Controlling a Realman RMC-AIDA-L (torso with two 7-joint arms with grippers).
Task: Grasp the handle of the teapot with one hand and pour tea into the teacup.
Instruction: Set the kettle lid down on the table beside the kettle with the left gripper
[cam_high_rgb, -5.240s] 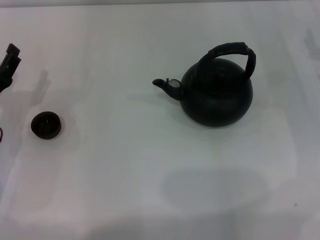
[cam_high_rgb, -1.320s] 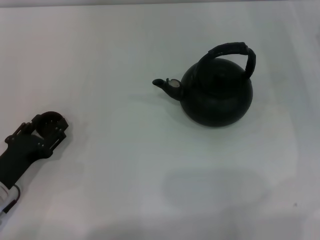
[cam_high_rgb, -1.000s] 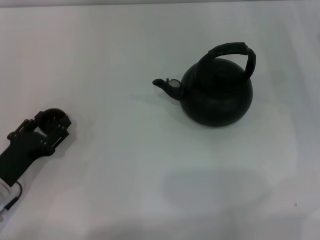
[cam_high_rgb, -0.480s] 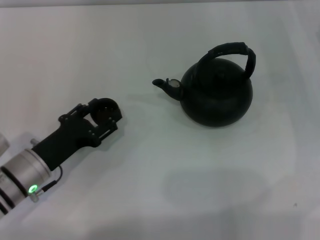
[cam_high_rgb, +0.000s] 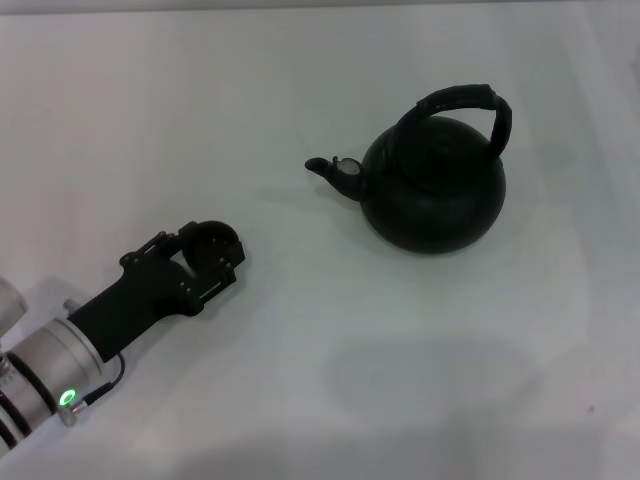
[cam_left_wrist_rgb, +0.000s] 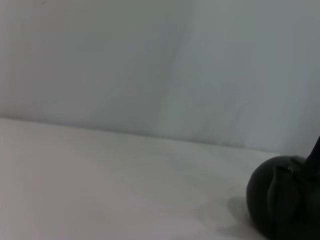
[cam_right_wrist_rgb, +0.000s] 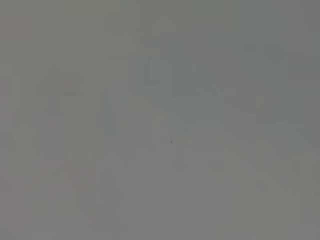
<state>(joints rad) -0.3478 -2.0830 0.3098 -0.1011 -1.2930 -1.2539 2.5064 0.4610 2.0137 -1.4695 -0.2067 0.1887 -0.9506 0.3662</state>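
- I am holding the teacup between the fingers of my left pincer, low over the white table; from the head view the fingers look clamped on its sides, though I am judging that from how the cup is sitting between them.
- The teapot is standing upright, well apart from me on the far right, with its spout pointing my way and the handle arching over its top, untouched.
- My right pincer is not showing in any view, so I cannot tell how its fingers stand.
- I am risking a slip: the cup is small and round, so a shallow grip may be letting it twist or pop out.
- I am risking a tilted set-down, which could leave the cup rocking or rolling.
- If I am placing the cup too far from the spout, the pour may be landing on the table.
- If I am lingering by the cup, my arm may be sitting in the path of the teapot and the tea.
- The pot looks heavy, so it may swing on its handle once lifted.
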